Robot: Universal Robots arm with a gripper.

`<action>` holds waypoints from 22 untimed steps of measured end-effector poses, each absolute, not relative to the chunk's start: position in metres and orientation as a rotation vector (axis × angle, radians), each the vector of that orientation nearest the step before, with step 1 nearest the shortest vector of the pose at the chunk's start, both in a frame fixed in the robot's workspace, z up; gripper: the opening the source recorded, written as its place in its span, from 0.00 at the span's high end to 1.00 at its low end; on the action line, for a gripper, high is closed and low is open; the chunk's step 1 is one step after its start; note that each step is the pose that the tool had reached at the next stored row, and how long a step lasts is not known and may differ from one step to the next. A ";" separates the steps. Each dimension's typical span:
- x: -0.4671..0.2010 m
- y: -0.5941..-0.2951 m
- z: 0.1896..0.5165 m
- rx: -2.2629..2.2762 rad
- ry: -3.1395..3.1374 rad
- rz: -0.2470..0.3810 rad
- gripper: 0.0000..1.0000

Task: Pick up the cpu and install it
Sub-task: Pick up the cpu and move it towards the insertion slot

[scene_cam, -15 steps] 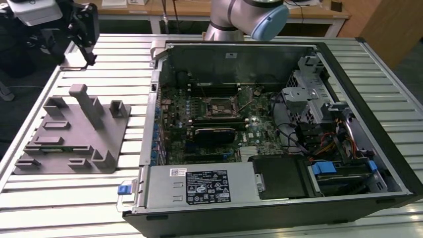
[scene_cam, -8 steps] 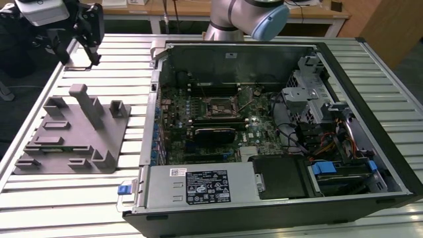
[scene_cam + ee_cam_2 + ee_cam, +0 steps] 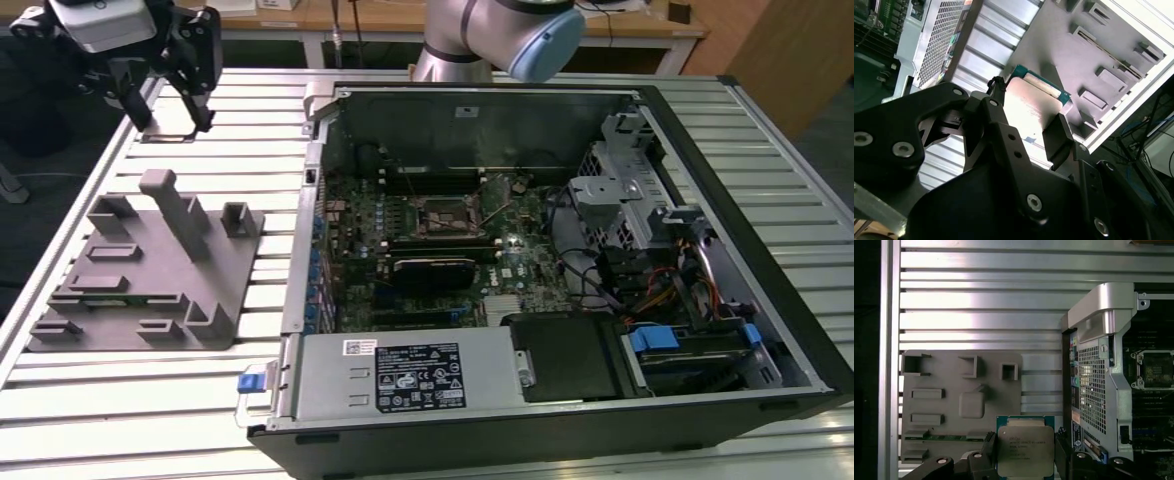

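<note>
"First wrist view: what did the gripper [image 3: 1025, 456] do?"
"Its fingers [image 3: 988, 446] pinched the chip [image 3: 1025, 447] by two opposite edges, silvery top facing the camera, held up above the slatted table [image 3: 979, 300]."
"What lay around it?"
"A grey holder [image 3: 954, 385] on the table, with the open computer case [image 3: 1094, 365] just beside that."

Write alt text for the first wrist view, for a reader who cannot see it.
The gripper holds the cpu by two opposite edges, silvery top facing the camera. Beyond it lie the grey fixture on the slatted table and the open computer case beside it.
</note>
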State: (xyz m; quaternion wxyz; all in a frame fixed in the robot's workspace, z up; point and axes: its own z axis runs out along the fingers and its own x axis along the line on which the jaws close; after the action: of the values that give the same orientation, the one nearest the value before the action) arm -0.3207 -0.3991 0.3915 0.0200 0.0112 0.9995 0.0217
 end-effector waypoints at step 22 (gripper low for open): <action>-0.297 -0.399 0.392 0.035 3.101 0.067 0.46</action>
State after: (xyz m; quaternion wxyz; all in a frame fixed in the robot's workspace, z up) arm -0.2970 -0.3988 0.3915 0.0200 0.0112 0.9995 0.0217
